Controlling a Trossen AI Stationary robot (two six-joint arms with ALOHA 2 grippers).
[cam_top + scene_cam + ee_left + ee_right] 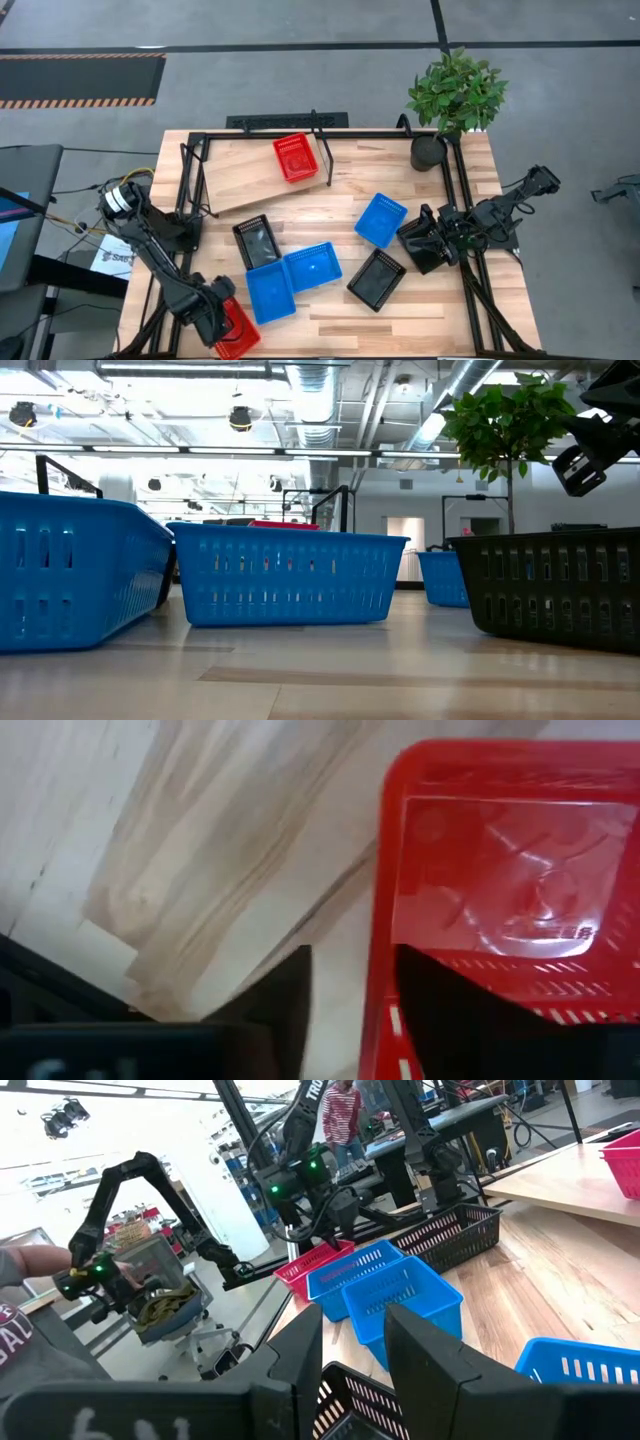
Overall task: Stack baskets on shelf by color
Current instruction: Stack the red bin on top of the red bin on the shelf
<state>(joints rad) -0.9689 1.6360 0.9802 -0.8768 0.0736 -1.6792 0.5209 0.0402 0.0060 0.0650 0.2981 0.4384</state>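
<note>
Past my right pincer [352,1342], whose two dark fingers stand slightly apart, I see the light wooden counter [560,1285] carrying several perforated plastic baskets. A black mesh basket [345,1405] sits just under the fingers. Beyond them a blue mesh basket [405,1308] touches a second blue basket [350,1272], with a red mesh basket [305,1265] at the counter's far edge, where the left arm's dark pincer [315,1215] hangs over it. Another black mesh basket [448,1235] lies farther along, and a third blue basket's rim [580,1365] shows nearby. A person in a red striped top [343,1115] stands in the room behind.
</note>
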